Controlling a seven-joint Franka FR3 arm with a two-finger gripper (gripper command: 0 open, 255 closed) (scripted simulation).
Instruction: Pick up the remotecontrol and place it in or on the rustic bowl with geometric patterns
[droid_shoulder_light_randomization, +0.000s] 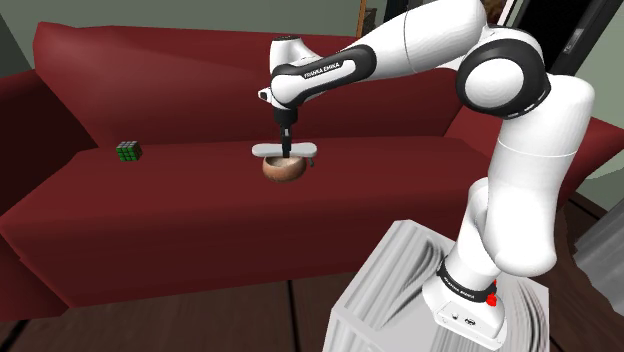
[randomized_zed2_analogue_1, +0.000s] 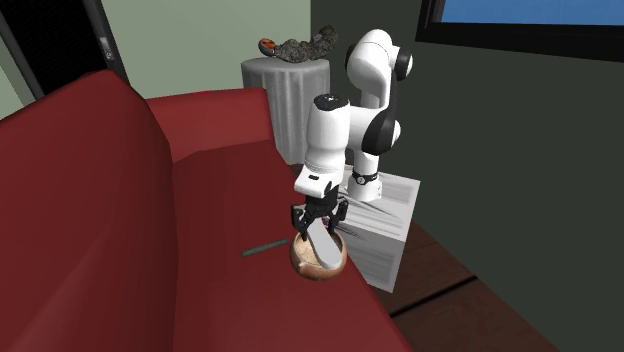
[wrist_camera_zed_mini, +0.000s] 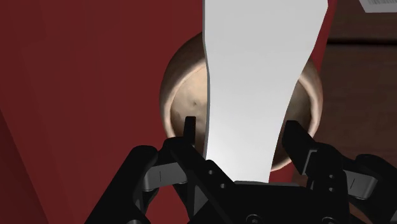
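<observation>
Setting: dark red sofa (droid_shoulder_light_randomization: 180, 220), with its seat as the work surface. A small multicoloured puzzle cube (droid_shoulder_light_randomization: 128, 151) sits well apart, at nine o'clock of the bowl in the shoulder view.
Item 1: round brown rustic bowl (droid_shoulder_light_randomization: 283, 171), upright on the seat.
Item 2: long, flat, plain white remote control (droid_shoulder_light_randomization: 298, 150), lying across the bowl's rim, long axis nine-to-three.
Item 3: black two-finger gripper (droid_shoulder_light_randomization: 286, 143), directly above and pointing down. Its fingers are spread either side of the remote's narrow waist, not clasping it.
Judgement: placement looks done. A straight lift toward twelve o'clock should clear it.
</observation>
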